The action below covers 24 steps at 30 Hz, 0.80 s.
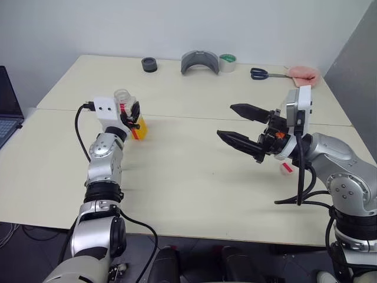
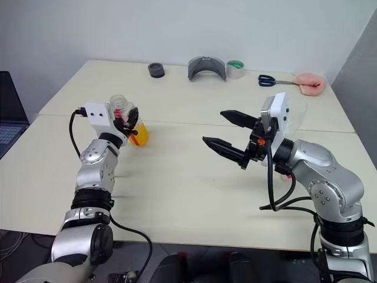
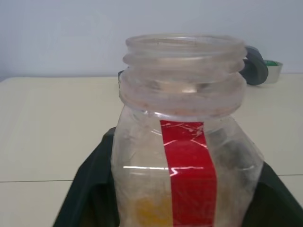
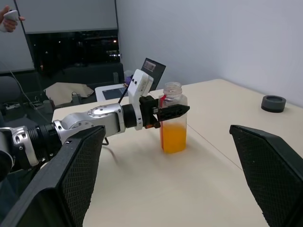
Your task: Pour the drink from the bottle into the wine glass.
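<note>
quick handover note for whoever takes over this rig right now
Left gripper: fingers either side of the small clear plastic bottle with red label strip, standing upright on the cream table; grip can't be confirmed.
Right gripper: open, empty, in the air.
Done: cap is off; orange drink fills the bottle's lower half.
Left: clear wine glass on the table, partly hidden behind the right gripper; pour into it.

The bottle [image 3: 187,156] is cut off below by the left wrist view's edge, its base unseen.

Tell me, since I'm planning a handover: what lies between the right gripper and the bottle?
Only bare tabletop, crossed by the seam between two tables, lies between the right gripper and the bottle in the left eye view.
</note>
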{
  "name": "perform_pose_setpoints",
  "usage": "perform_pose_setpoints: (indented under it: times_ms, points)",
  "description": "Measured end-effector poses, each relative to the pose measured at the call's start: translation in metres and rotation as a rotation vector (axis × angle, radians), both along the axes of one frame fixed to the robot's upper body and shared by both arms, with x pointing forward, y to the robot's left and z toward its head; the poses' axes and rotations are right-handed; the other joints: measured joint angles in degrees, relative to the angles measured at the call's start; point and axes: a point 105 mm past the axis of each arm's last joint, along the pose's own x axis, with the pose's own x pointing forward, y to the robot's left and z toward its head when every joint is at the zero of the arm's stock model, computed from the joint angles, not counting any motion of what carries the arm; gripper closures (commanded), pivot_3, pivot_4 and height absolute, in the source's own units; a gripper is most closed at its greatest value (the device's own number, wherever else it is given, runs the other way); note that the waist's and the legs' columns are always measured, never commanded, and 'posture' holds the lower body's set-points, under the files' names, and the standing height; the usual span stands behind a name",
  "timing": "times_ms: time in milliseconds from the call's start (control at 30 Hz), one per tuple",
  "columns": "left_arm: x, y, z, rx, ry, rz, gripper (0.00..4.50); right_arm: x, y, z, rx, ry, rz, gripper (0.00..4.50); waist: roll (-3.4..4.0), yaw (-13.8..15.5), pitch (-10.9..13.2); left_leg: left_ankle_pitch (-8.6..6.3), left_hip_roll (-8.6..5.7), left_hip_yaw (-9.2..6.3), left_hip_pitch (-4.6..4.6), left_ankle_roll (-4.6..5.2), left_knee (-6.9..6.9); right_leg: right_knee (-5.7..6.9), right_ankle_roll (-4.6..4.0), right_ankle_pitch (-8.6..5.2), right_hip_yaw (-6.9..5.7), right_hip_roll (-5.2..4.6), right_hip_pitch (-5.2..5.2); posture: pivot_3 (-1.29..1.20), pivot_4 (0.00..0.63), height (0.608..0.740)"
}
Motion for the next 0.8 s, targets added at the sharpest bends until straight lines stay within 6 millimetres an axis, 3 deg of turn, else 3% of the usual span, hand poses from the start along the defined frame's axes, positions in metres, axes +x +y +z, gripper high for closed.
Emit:
perform_pose_setpoints:
  times_ms: [133, 433, 667, 800]
  points:
    - [-0.001, 0.002, -0.006, -0.001, 0.016, 0.012, 0.01, 0.003, -0.001, 0.0, -0.002, -0.006, -0.029, 0.0, 0.0, 0.0, 0.0, 0.0, 0.01, 0.0, 0.0, 0.0, 0.0, 0.0, 0.0, 0.0, 0.0, 0.0, 0.0, 0.0, 0.15, 0.74]
    - [-0.038, 0.008, -0.047, -0.009, 0.118, 0.044, 0.01, -0.005, -0.011, -0.022, -0.008, 0.074, -0.1, 0.0, -0.01, 0.0, 0.0, 0.0, 0.04, 0.0, 0.01, -0.01, 0.01, 0.07, 0.0, 0.0, 0.02, -0.1, 0.01, 0.0, 0.15, 0.74]
    - [-0.076, 0.0, -0.064, -0.02, 0.191, 0.073, 0.01, -0.018, -0.018, -0.04, -0.002, 0.149, -0.17, 0.0, -0.04, -0.1, 0.0, 0.0, 0.02, -0.02, 0.11, -0.01, 0.02, 0.19, 0.01, 0.0, 0.03, -0.04, 0.05, 0.0, 0.15, 0.74]
    - [-0.101, -0.004, -0.068, -0.019, 0.243, 0.052, 0.01, -0.015, -0.038, -0.072, -0.069, 0.243, -0.327, 0.0, -0.06, -0.2, 0.0, 0.0, 0.01, 0.0, 0.13, -0.01, 0.02, 0.2, 0.02, -0.01, 0.05, -0.04, 0.06, 0.0, 0.15, 0.74]
